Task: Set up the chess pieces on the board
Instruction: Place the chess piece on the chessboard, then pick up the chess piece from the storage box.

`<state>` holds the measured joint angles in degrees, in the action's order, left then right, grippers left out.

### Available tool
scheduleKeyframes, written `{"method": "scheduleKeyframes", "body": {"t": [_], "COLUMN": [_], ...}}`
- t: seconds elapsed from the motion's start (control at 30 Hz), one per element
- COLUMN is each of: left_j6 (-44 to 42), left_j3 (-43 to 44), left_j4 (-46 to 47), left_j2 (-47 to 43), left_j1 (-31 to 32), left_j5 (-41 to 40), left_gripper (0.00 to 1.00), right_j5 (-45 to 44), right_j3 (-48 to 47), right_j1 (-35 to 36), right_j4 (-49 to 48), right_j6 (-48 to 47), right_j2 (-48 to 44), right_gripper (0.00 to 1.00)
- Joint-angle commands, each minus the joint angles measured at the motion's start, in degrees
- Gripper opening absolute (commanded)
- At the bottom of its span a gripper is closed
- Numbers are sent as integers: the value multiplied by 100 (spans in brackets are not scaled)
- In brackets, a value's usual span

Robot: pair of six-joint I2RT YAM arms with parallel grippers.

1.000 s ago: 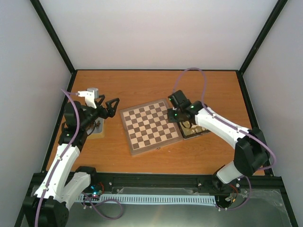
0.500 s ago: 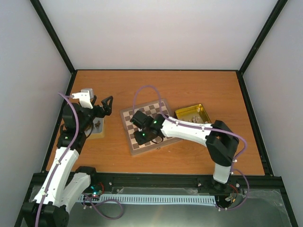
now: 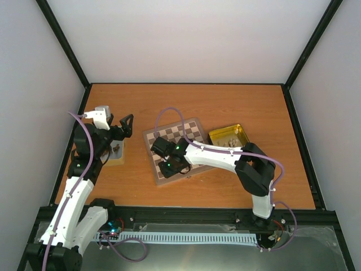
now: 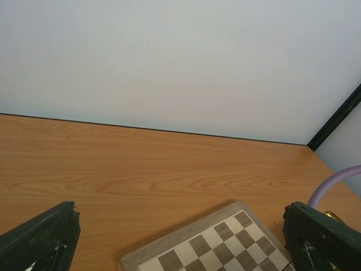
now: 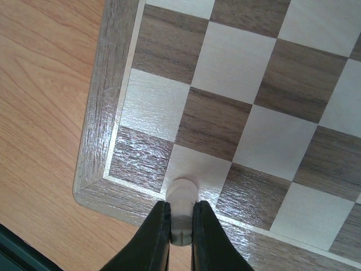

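Dark-brown-and-cream checkered board (image 5: 214, 121), cream-white chess piece (image 5: 182, 192), gold tin (image 3: 215, 135), orange woodgrain table (image 3: 225, 101).

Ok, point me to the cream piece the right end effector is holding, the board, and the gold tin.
cream piece (image 5: 183, 192): right wrist view, on its rounded upper part.
board (image 5: 106, 107): right wrist view, on its outer wooden border.
gold tin (image 3: 225, 130): top external view, on its far rim.

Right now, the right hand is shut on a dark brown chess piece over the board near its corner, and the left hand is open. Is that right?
Not quite. The chess piece in the right hand is cream-white, not dark brown; the right wrist view shows it pinched between the fingers over the board near its corner. The left hand is open, as you said.
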<state>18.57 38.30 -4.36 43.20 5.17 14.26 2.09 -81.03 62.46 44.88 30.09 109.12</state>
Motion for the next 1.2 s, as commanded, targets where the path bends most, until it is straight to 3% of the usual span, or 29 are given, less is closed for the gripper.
{"method": "scheduleKeyframes", "body": {"t": [0.0,0.1,0.3,0.5,0.67,0.8,1.0,1.17], "left_j6": [-27,-27,-28,-17,-14,-14,-6,-11], "left_j3": [162,180,171,170,173,161,147,149], "left_j4": [-15,-12,-5,-12,1,15,47,65], "left_j2": [-71,-51,-53,-54,-70,-74,-77,-66], "left_j1": [19,19,19,19,19,19,19,19], "left_j5": [-74,-74,-60,-45,-22,35,90,108], "left_gripper": [100,100,100,100,100,100,100,100], "right_j5": [-154,-206,-239,-383,-1073,-1644,-1807,-1527], "right_j3": [-205,-265,-301,-235,62,670,1829,2175], "right_j1": [65,65,65,32,-243,-858,-2481,-3433], "right_j4": [244,294,158,17,-30,-119,-335,-677], "right_j6": [45,17,4,105,309,569,601,155], "right_j2": [142,186,-55,-462,-1070,-1784,-2559,-2313], "right_gripper": [3,8,30,35,36,37,32,25]}}
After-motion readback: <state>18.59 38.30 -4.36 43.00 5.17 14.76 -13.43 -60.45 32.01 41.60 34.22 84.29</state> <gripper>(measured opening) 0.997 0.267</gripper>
